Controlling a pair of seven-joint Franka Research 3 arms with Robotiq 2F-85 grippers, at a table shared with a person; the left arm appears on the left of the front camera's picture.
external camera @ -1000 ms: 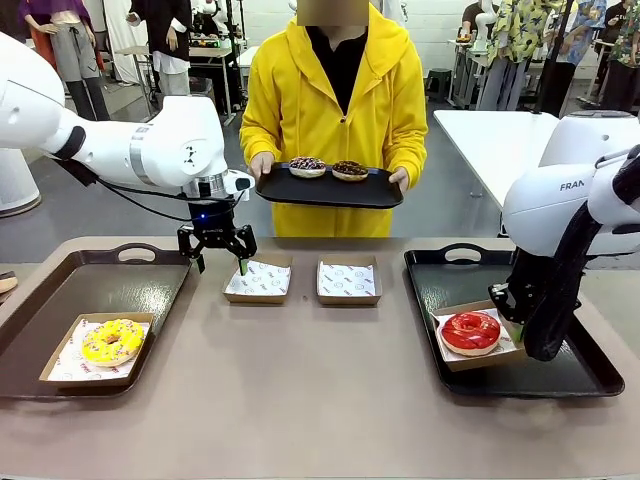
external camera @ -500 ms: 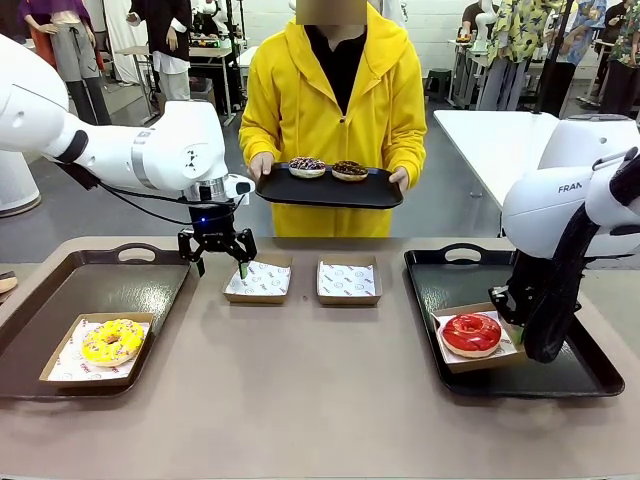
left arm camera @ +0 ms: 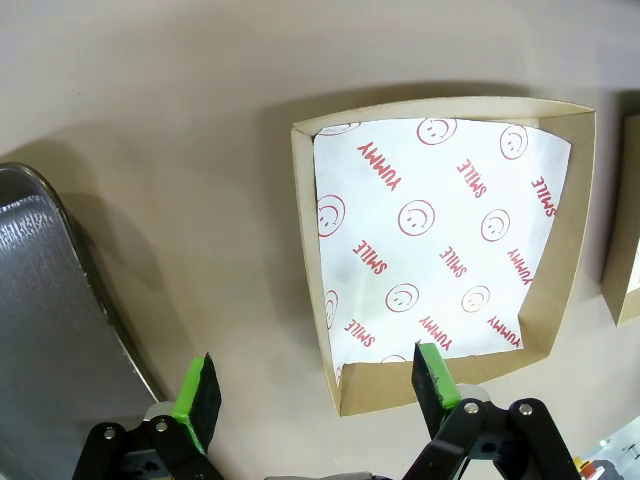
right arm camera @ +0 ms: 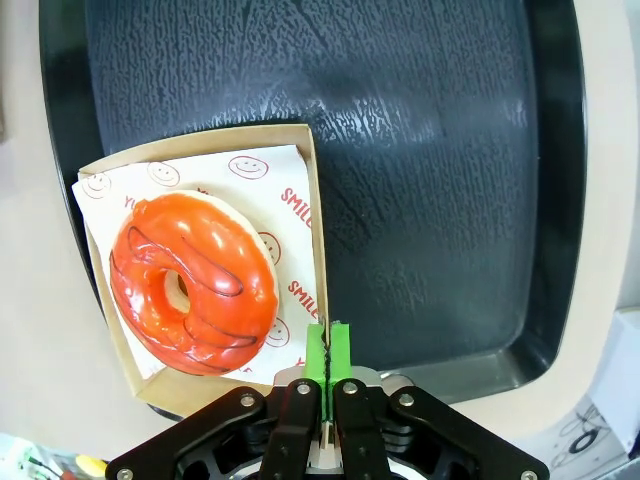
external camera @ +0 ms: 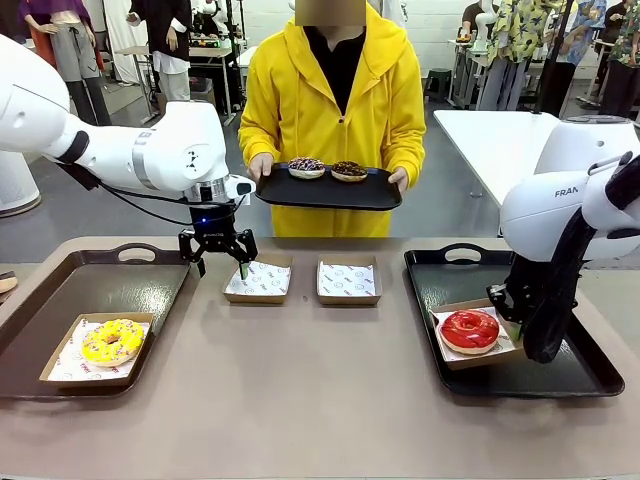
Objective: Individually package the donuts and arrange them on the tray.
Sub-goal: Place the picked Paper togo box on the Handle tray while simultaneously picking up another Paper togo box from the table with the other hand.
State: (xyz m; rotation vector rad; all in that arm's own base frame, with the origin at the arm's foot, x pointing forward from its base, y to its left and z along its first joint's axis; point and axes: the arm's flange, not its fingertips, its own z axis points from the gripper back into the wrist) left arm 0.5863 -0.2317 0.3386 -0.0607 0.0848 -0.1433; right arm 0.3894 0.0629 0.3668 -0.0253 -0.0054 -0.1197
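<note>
right gripper (right arm camera: 327, 352) is pinched shut on the red donut box (right arm camera: 315, 220) wall. left gripper (left arm camera: 316, 378), spread wide, straddles a corner of the empty box (left arm camera: 440, 130), chocolate donuts (external camera: 349, 170) beyond it to the right on the held tray (external camera: 330, 196).

On the table (external camera: 320, 420), a far box (external camera: 258, 281) sat beside its twin (external camera: 348, 281); a right box (external camera: 460, 360) lay nearer. A person in yellow (external camera: 300, 110) stood behind.

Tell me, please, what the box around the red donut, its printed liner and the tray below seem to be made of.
Box: thin brown cardboard, matte; the folded wall shows a raw edge. Liner: white paper, matte, with red print; its corner overhangs the wall. Tray: probably black plastic, with a pebbled, slightly glossy surface; coated metal is possible.
</note>
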